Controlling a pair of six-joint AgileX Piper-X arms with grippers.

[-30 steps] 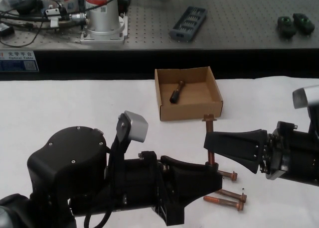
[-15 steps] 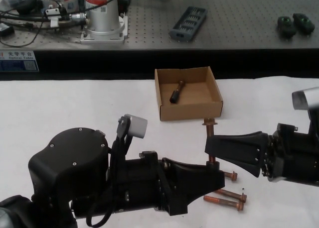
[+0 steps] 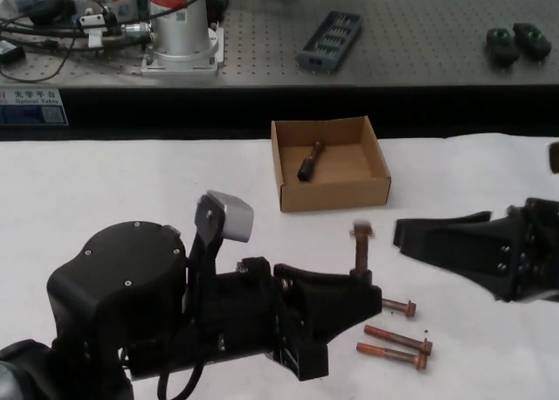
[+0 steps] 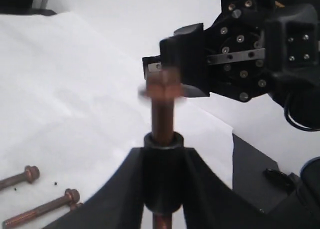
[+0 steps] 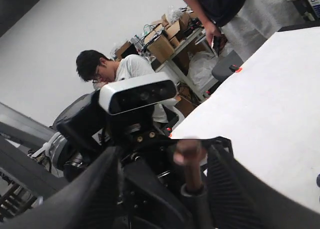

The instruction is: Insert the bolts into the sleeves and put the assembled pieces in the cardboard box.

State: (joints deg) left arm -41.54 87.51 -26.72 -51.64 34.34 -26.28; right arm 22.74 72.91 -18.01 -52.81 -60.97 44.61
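The left gripper (image 3: pixel 365 291) was clamped on an upright black sleeve (image 4: pixel 162 181) with a copper bolt (image 4: pixel 161 116) standing in it. The right gripper (image 3: pixel 406 236) stood wide, beside the bolt head and apart from it. Three loose bolts (image 3: pixel 397 339) lay on the tabletop (image 3: pixel 131 182). The cardboard box (image 3: pixel 335 195) held one assembled piece (image 3: pixel 309 161).

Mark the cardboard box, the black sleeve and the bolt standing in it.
cardboard box (image 3: pixel 336 195), high view, on its front wall.
sleeve (image 4: pixel 162 171), left wrist view, on its side just below the rim.
bolt (image 4: pixel 162 118), left wrist view, on the shank under the head.
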